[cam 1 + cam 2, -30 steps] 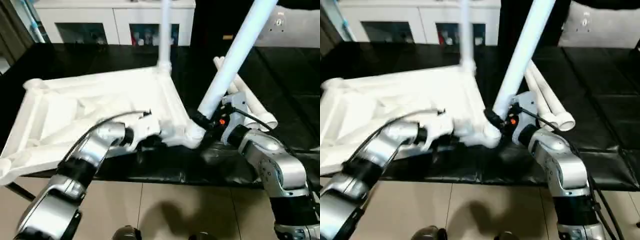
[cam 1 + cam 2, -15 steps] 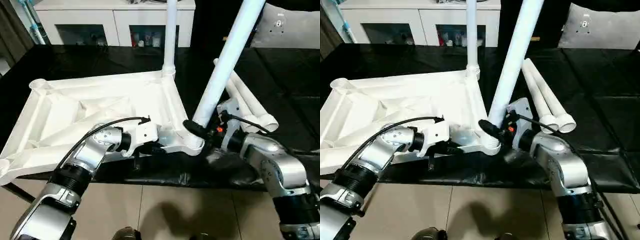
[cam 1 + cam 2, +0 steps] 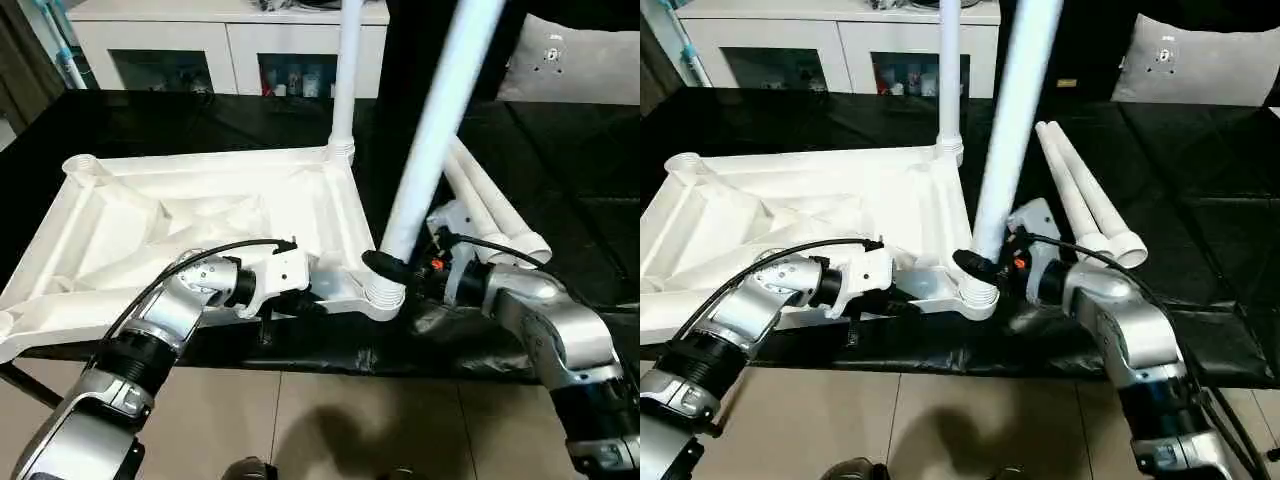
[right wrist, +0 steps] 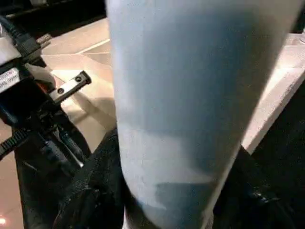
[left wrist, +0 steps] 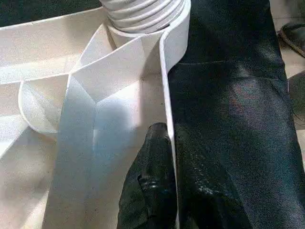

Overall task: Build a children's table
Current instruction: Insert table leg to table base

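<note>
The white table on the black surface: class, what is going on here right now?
A robot is building a children's table. The table top lies upside down on the black work surface. The left tool is shut on the top's near rim, steadying it. The right tool grips a leg standing tilted in the near corner socket. One leg stands in the far socket; two spare legs lie alongside.

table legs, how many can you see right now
4: one leg stands in the far corner socket, one is held by the right gripper at the near corner socket, and two lie together on the black surface beside the arm.
</note>
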{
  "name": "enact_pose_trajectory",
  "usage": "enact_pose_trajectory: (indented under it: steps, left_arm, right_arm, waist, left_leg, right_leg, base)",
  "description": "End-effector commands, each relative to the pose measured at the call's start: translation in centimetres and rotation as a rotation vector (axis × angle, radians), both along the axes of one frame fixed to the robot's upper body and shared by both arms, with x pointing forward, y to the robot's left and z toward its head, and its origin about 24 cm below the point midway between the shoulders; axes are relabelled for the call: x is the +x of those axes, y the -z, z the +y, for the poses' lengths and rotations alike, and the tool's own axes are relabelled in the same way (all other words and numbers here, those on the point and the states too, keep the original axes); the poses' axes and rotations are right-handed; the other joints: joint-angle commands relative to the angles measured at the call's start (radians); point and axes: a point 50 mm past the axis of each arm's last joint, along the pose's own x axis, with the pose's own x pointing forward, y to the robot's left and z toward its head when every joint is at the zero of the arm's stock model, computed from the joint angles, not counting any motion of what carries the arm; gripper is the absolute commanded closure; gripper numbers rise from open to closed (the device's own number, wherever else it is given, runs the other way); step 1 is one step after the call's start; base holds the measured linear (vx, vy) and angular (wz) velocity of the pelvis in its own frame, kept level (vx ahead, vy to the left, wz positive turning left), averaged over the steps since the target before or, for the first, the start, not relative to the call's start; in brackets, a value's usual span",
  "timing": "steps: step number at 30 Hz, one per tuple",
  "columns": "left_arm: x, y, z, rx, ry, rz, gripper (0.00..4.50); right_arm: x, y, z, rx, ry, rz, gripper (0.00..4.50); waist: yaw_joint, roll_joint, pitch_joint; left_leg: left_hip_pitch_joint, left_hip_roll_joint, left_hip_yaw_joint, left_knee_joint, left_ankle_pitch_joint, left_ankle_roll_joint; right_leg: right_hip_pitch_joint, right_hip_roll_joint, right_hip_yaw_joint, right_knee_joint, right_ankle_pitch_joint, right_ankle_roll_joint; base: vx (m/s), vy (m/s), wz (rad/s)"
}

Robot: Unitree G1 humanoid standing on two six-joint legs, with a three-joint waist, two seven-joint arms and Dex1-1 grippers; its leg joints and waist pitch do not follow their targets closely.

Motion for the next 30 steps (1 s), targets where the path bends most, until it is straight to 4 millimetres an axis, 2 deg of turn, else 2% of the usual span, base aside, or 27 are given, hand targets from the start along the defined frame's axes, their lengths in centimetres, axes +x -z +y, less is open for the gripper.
enact_pose_trajectory:
  steps: [1, 6, 8, 9, 10, 11, 14, 15, 18, 21, 22, 23, 26, 28, 29, 30]
  left_arm:
    - [-0.5, 0.1, -1.1, -0.015, 0.087, -0.003, 4.50]
    - [0.0, 0.0, -1.2, -0.045, 0.036, -0.010, 4.50]
    - [0.1, -0.1, -1.1, -0.054, 0.022, -0.011, 4.50]
    - [0.2, -0.1, -1.0, -0.056, 0.016, -0.012, 4.50]
    - [0.2, -0.1, -1.0, -0.057, 0.014, -0.012, 4.50]
    - [0.2, -0.1, -1.0, -0.057, 0.012, -0.013, 4.50]
    - [0.3, -0.1, -0.9, -0.063, 0.005, -0.014, 4.50]
    - [0.4, -0.1, -1.0, -0.066, 0.002, -0.014, 4.50]
    - [0.4, -0.1, -1.0, -0.067, 0.001, -0.014, 4.50]
    - [0.4, -0.1, -0.9, -0.059, 0.007, -0.016, 4.50]
    - [0.4, -0.1, -0.9, -0.059, 0.007, -0.016, 4.50]
    - [0.4, 0.0, -0.9, -0.037, 0.026, -0.023, 4.50]
    - [0.3, 0.0, -0.8, -0.020, 0.041, -0.028, 4.50]
    - [0.2, 0.0, -0.7, -0.001, 0.066, -0.031, 4.50]
    - [0.1, 0.0, -0.7, 0.005, 0.078, -0.030, 4.50]
    - [0.1, 0.0, -0.7, 0.009, 0.086, -0.030, 4.50]
  right_arm:
    - [-0.2, 2.0, -0.5, -0.052, 0.032, 0.086, 2.61]
    - [-0.3, 3.5, -1.8, 0.099, 0.142, 0.164, 2.61]
    - [-0.7, 4.1, -2.3, 0.166, 0.177, 0.187, 2.61]
    - [-1.1, 4.5, -2.6, 0.212, 0.195, 0.198, 2.61]
    - [-1.3, 4.7, -2.8, 0.232, 0.201, 0.202, 2.61]
    - [-1.8, 5.0, -2.8, 0.238, 0.200, 0.201, 2.61]
    - [-2.7, 5.5, -2.7, 0.226, 0.187, 0.175, 2.61]
    - [-3.0, 5.6, -2.7, 0.215, 0.186, 0.156, 2.61]
    - [-3.1, 5.7, -2.7, 0.211, 0.186, 0.147, 2.61]
    - [-3.5, 6.2, -2.7, 0.097, 0.169, 0.111, 2.61]
    - [-3.5, 6.2, -2.7, 0.097, 0.169, 0.111, 2.62]
    - [-3.4, 6.8, -2.7, -0.058, 0.125, 0.085, 2.62]
    - [-3.4, 6.9, -2.6, -0.148, 0.079, 0.071, 2.62]
    - [-3.4, 7.0, -2.4, -0.207, 0.017, 0.078, 2.62]
    - [-3.4, 7.1, -2.3, -0.229, -0.009, 0.086, 2.62]
    - [-3.4, 7.2, -2.3, -0.243, -0.026, 0.092, 2.62]
  waist:
    - [-0.004, -0.018, -0.063]
    - [-0.003, -0.017, -0.060]
    - [-0.003, -0.014, -0.060]
    - [-0.002, -0.011, -0.059]
    - [-0.001, -0.013, -0.059]
    - [0.000, -0.009, -0.062]
    - [0.002, -0.010, -0.063]
    - [0.003, -0.005, -0.062]
    - [0.005, -0.006, -0.063]
    - [0.001, 0.001, -0.055]
    - [0.000, -0.001, -0.055]
    - [-0.001, 0.002, -0.053]
    - [-0.007, 0.000, -0.047]
    - [-0.009, -0.006, -0.042]
    - [-0.013, -0.007, -0.038]
    - [-0.014, -0.003, -0.038]
  left_leg:
    - [0.015, 0.027, -0.005, -0.074, -0.252, 0.014]
    - [0.018, 0.028, -0.006, -0.077, -0.283, 0.014]
    - [0.022, 0.029, -0.006, -0.078, -0.309, 0.011]
    - [0.019, 0.029, -0.008, -0.081, -0.311, 0.010]
    - [0.019, 0.029, -0.006, -0.081, -0.313, 0.013]
    - [0.018, 0.029, -0.008, -0.080, -0.304, 0.015]
    - [0.016, 0.028, -0.007, -0.082, -0.274, 0.030]
    - [0.017, 0.030, -0.006, -0.083, -0.273, 0.034]
    - [0.016, 0.029, -0.006, -0.085, -0.265, 0.042]
    - [0.016, 0.029, -0.008, -0.091, -0.315, 0.026]
    - [0.018, 0.029, -0.008, -0.091, -0.320, 0.024]
    - [0.020, 0.030, -0.010, -0.093, -0.337, 0.020]
    - [0.021, 0.029, -0.011, -0.098, -0.360, 0.016]
    - [0.022, 0.028, -0.011, -0.100, -0.375, 0.021]
    - [0.017, 0.028, -0.014, -0.103, -0.379, 0.022]
    - [0.020, 0.028, -0.015, -0.105, -0.384, 0.017]
  right_leg:
    - [0.035, -0.055, 0.028, -0.088, -0.259, -0.197]
    - [0.032, -0.056, 0.027, -0.092, -0.293, -0.199]
    - [0.029, -0.058, 0.028, -0.097, -0.326, -0.193]
    - [0.031, -0.059, 0.027, -0.098, -0.331, -0.190]
    - [0.030, -0.058, 0.028, -0.101, -0.330, -0.187]
    - [0.032, -0.060, 0.028, -0.097, -0.306, -0.191]
    - [0.035, -0.057, 0.025, -0.095, -0.257, -0.196]
    - [0.032, -0.058, 0.026, -0.098, -0.257, -0.194]
    - [0.035, -0.059, 0.024, -0.099, -0.266, -0.191]
    - [0.030, -0.058, 0.024, -0.110, -0.347, -0.170]
    - [0.029, -0.058, 0.025, -0.110, -0.353, -0.166]
    - [0.026, -0.059, 0.025, -0.113, -0.372, -0.163]
    - [0.026, -0.058, 0.026, -0.118, -0.411, -0.148]
    - [0.022, -0.060, 0.028, -0.125, -0.457, -0.132]
    - [0.023, -0.060, 0.028, -0.125, -0.475, -0.122]
    - [0.021, -0.058, 0.028, -0.127, -0.491, -0.114]
  base:
    - [0.000, 0.000, 0.00]
    - [0.000, 0.000, 0.00]
    - [0.000, 0.000, 0.00]
    - [0.000, 0.000, 0.00]
    - [0.000, 0.000, 0.00]
    - [0.000, 0.000, 0.00]
    - [0.000, 0.000, 0.00]
    - [0.000, 0.000, 0.00]
    - [0.000, 0.000, 0.00]
    - [0.000, 0.000, 0.00]
    - [0.000, 0.000, 0.00]
    - [0.000, 0.000, 0.00]
    - [0.000, 0.000, 0.00]
    - [0.000, 0.000, 0.00]
    - [0.000, 0.000, 0.00]
    - [0.000, 0.000, 0.00]
